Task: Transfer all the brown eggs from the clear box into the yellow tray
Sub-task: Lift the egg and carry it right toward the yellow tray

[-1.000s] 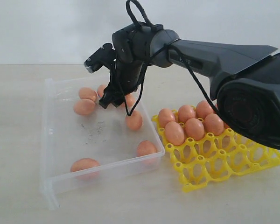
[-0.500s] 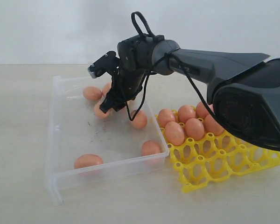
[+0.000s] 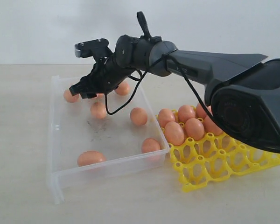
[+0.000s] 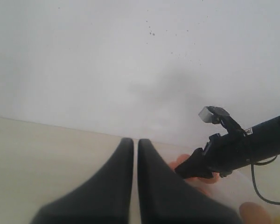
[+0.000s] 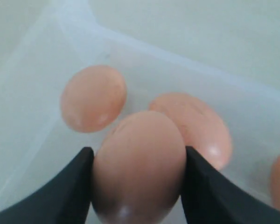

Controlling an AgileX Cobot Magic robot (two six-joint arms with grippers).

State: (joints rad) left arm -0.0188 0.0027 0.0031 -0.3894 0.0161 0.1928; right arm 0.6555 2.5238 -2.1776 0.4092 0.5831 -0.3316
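Step in hand: lift-out of one brown egg [image 5: 139, 177], judged from the grip.
Right tool [image 3: 79, 88]: clamped on that egg, with one finger on each side of the shell. It sits in the upper-left corner of the clear box [image 3: 107, 170] in the exterior view.
Left tool [image 4: 133, 144]: fingers together, empty, clear of the box.
Neighbouring eggs [image 5: 93, 98]: two lie just beside the held egg. Contact cannot be told.
Yellow tray [image 3: 214, 168]: on the worktop [image 3: 18, 140] at the lower right, just beside the box. The rear cups are filled and the front cups are free.
Procedure: raise the egg vertically until it clears the neighbours and the box wall. Then traverse right to a free cup, lower until the egg is seated, and only then part the fingers.
Grip: do not tighten, as the shell is brittle and smooth.
Risk: a sideways pull may roll the adjacent eggs, and a low traverse may strike the wall or the filled cups.
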